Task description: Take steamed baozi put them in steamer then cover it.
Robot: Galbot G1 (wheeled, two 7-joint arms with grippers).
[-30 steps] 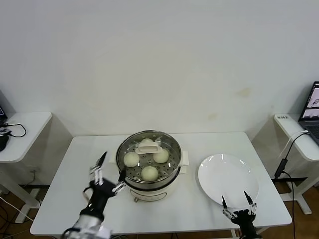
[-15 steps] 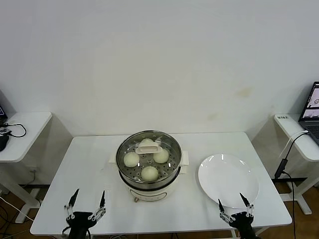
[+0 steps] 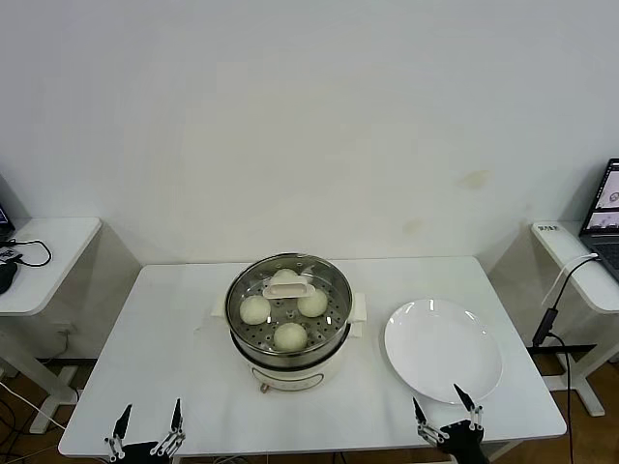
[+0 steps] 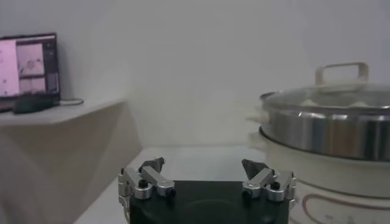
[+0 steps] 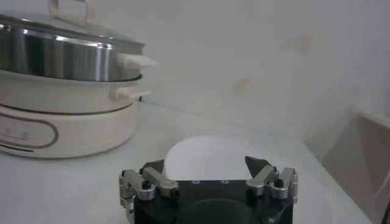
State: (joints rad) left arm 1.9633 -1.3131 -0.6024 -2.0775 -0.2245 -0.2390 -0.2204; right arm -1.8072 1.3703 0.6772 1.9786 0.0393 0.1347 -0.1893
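Note:
The steamer (image 3: 290, 362) stands mid-table, a shiny steel pot on a white base. Through the cover (image 3: 289, 288), a clear glass lid with a cream bar handle resting on the pot, I see several cream-white baozi (image 3: 254, 309) on the perforated tray. My left gripper (image 3: 147, 431) hovers at the table's front left edge, open and empty. At the front right edge, just below the plate, my right gripper (image 3: 443, 411) is open and empty too. The left wrist view shows the steamer (image 4: 332, 131) with its lid handle (image 4: 341, 72); the right wrist view shows the steamer (image 5: 61, 58) beyond the open gripper (image 5: 207, 165).
A bare white plate (image 3: 443, 349) lies right of the steamer and shows in the right wrist view as well (image 5: 207, 155). White side tables stand at left (image 3: 44, 251) and right (image 3: 580, 271), the right one carrying a laptop (image 3: 606, 213) and cable.
My left gripper has pulled back from beside the steamer down to the table's front edge. The right gripper has shifted slightly. The steamer, lid and plate have not moved.

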